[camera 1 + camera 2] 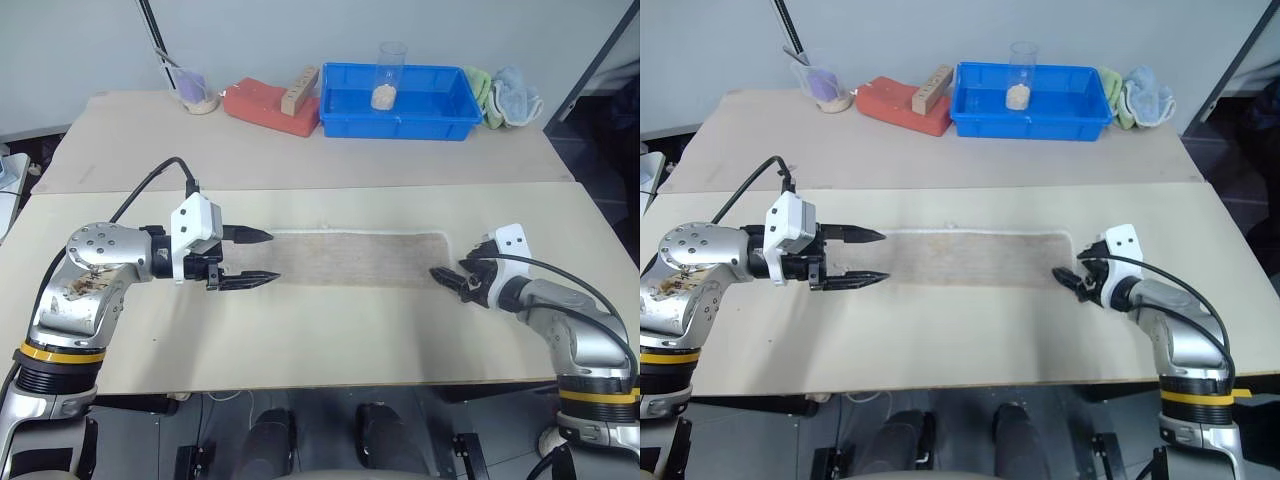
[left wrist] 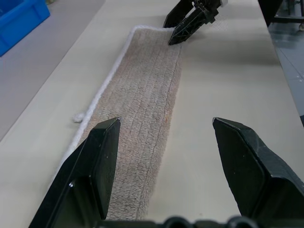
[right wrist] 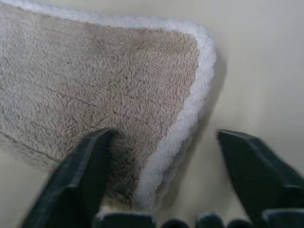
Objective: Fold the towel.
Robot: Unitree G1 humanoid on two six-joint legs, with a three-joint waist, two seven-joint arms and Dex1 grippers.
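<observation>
Towel (image 1: 355, 258) lies flat on table (image 1: 300, 330), folded to a long strip between both tools. Left tool (image 1: 258, 258) open, fingers straddling its near end. Right tool (image 1: 1068, 279) open at the far corner. Soft, light, limp terry; likely best pinched at white-edged corners.

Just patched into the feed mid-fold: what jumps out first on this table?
The towel lies flat as a long narrow beige strip across the near table, with one gripper at each end. The left gripper hangs open at its left end, and the right gripper sits open at its right end, fingers astride the white-edged corner. Behind, a bright blue bin stands on the far table.
</observation>
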